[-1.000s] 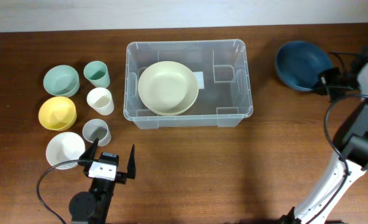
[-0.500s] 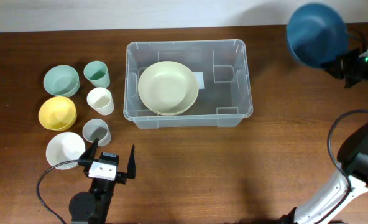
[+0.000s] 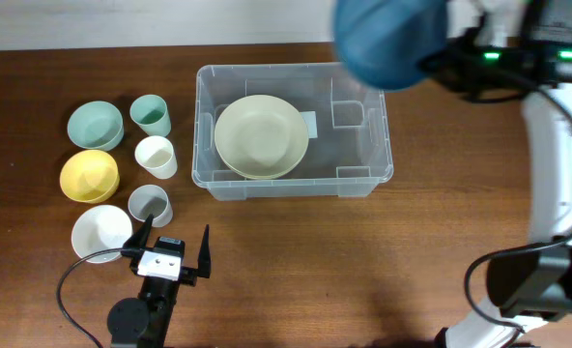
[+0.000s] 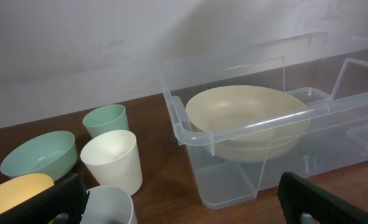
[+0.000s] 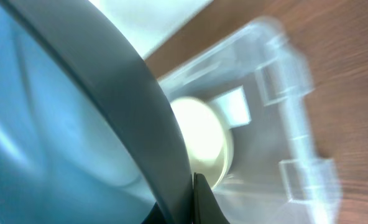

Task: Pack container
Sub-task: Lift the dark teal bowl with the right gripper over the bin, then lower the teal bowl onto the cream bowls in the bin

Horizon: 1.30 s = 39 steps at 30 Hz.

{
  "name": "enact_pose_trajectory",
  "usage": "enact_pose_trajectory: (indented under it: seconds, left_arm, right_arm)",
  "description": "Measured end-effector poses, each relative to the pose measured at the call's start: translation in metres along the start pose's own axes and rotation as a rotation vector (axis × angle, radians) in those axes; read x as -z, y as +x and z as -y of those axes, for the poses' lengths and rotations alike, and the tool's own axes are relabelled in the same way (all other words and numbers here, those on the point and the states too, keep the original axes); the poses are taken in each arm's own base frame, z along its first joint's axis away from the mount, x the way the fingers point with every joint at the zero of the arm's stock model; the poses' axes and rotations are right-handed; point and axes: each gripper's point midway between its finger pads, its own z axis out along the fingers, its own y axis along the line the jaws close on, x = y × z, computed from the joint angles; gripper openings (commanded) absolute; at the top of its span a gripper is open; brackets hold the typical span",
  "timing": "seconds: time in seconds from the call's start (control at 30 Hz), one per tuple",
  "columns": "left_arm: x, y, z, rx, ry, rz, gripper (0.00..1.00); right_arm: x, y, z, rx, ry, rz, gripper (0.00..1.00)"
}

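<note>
The right jaws are pinching the rim of the dark blue round bowl (image 3: 387,39), and in the right wrist view that bowl (image 5: 59,124) is filling most of the picture, tipped steeply on its edge. It is hanging high over the far right corner of the large clear plastic container (image 3: 352,150), which is sitting mid-counter with a pale cream bowl (image 3: 261,136) lying in its left half.

Here's the worry: it's only a rim grip on a tilted bowl, so I judge it could twist or slide out of the jaws. Let go from this height, it could clip the far wall or bang down on the cream bowl. Lowered off-centre, it could perch crooked instead of nesting.

The left jaws are standing wide and empty over the brown wooden counter (image 3: 363,261), just beside the grey cup (image 3: 150,204) and white bowl (image 3: 100,233). A careless reach there could topple the white cup (image 3: 156,156) next door.
</note>
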Motion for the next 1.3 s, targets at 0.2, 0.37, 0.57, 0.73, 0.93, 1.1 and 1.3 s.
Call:
enact_pose_trajectory:
  seconds: [0.2, 0.37, 0.57, 0.73, 0.93, 1.1, 1.3]
  left_arm:
    - [0.0, 0.0, 0.0, 0.0, 0.0, 0.0, 1.0]
    - [0.0, 0.0, 0.0, 0.0, 0.0, 0.0, 1.0]
    - [0.0, 0.0, 0.0, 0.0, 0.0, 0.0, 1.0]
    - [0.0, 0.0, 0.0, 0.0, 0.0, 0.0, 1.0]
    - [0.0, 0.0, 0.0, 0.0, 0.0, 0.0, 1.0]
    - [0.0, 0.0, 0.0, 0.0, 0.0, 0.0, 1.0]
    - [0.0, 0.0, 0.0, 0.0, 0.0, 0.0, 1.0]
  right_arm:
    - [-0.059, 0.063, -0.039, 0.151, 0.089, -0.101, 0.04]
    - [-0.093, 0.102, -0.056, 0.227, 0.139, -0.146, 0.04]
    - [-0.133, 0.118, -0.048, 0.243, 0.185, -0.189, 0.04]
    - [-0.166, 0.12, -0.023, 0.203, 0.239, -0.222, 0.04]
    - [-0.187, 0.12, 0.002, 0.164, 0.284, -0.253, 0.04]
    - [-0.192, 0.121, 0.009, 0.148, 0.296, -0.261, 0.04]
    - [-0.204, 0.125, 0.022, 0.129, 0.321, -0.284, 0.04]
